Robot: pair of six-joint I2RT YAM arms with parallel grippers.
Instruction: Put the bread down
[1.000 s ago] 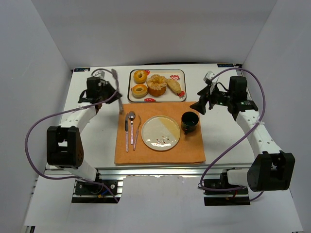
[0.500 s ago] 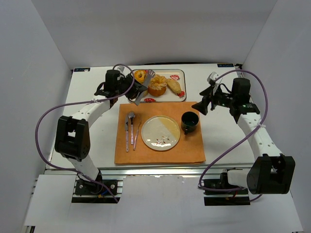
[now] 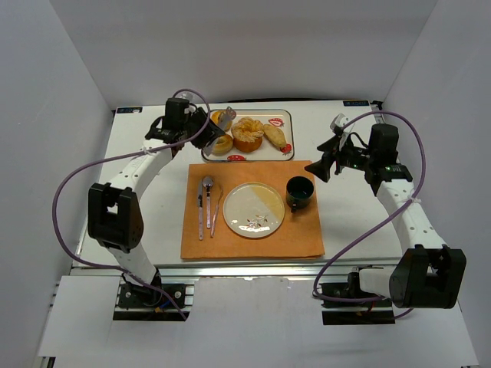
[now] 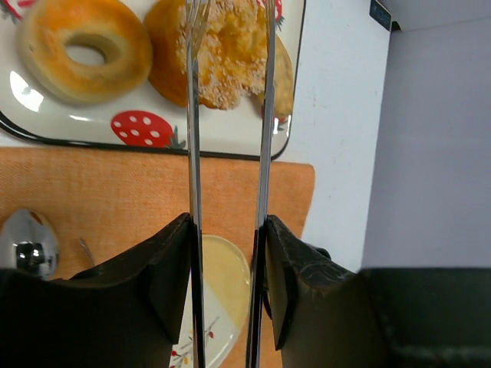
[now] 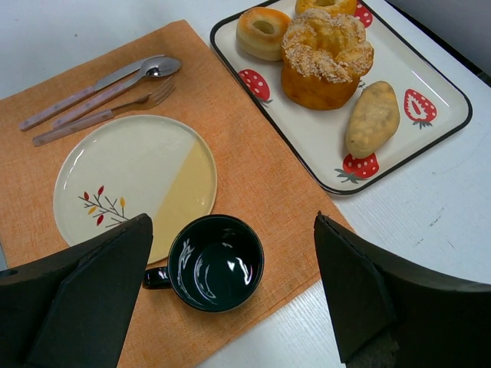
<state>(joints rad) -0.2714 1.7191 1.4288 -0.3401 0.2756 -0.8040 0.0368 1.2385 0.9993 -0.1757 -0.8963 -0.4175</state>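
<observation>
Fig.: L gripper (image 4: 228, 230), clamped on tongs (image 4: 192, 138), is the nearer arm; bread (image 4: 230, 54) lies mid-tray (image 4: 222, 142), straight ahead betw. the tong tips; R gripper (image 5: 230, 218) wide, well apart.

Strawberry-print tray (image 5: 314, 138), two ring pastries (image 5: 263, 32), oval roll (image 5: 372, 119), orange placemat (image 5: 253, 146), plate (image 5: 130, 180), black mug (image 5: 215, 262), seemingly three utensils (image 5: 100, 96)

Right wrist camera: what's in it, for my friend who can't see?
The bread sits on a strawberry tray with a ring pastry and an oval roll. An orange placemat holds a plate, black cup and cutlery; the right gripper is open.
</observation>
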